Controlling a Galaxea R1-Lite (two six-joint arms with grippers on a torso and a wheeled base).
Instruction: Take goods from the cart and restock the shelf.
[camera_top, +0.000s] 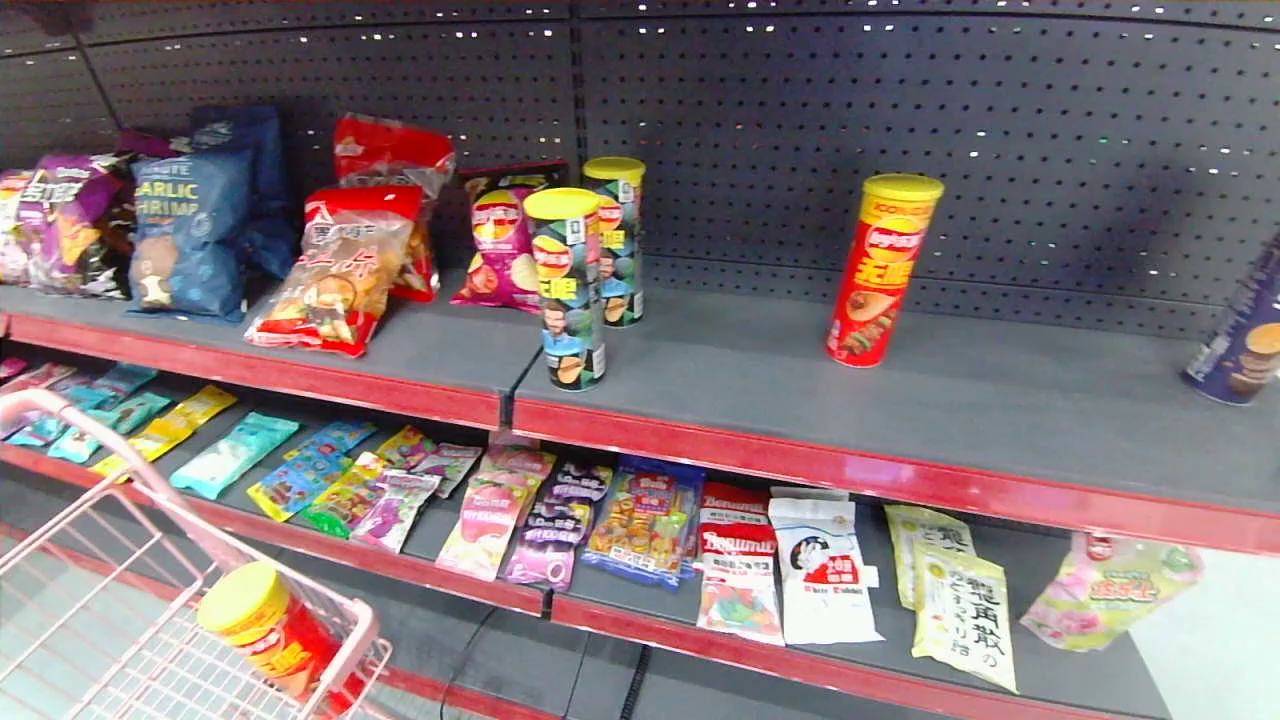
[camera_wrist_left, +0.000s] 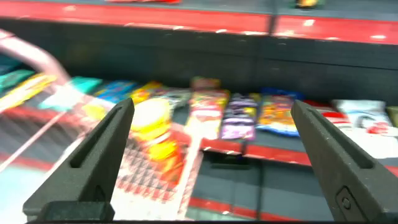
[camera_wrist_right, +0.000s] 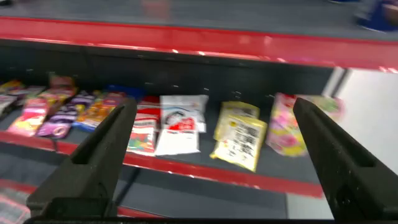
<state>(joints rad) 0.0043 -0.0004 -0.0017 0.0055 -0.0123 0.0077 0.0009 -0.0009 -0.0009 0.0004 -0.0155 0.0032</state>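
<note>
A pink wire cart (camera_top: 352, 612) stands at the lower left, and a red chip can with a yellow lid (camera_top: 262, 622) lies in its corner. On the grey upper shelf (camera_top: 900, 420) stands a matching red can (camera_top: 882, 270), with two dark patterned cans (camera_top: 568, 290) left of it. My left gripper (camera_wrist_left: 212, 104) is open, a short way off from the cart (camera_wrist_left: 46, 59) and its red can (camera_wrist_left: 158, 134). My right gripper (camera_wrist_right: 214, 102) is open and empty, facing the lower shelf's snack packets (camera_wrist_right: 180, 121).
Snack bags (camera_top: 335, 270) fill the upper shelf's left end, and a blue can (camera_top: 1240, 340) leans at its right edge. Free shelf space lies on either side of the red can. The lower shelf (camera_top: 620, 605) holds several flat candy packets.
</note>
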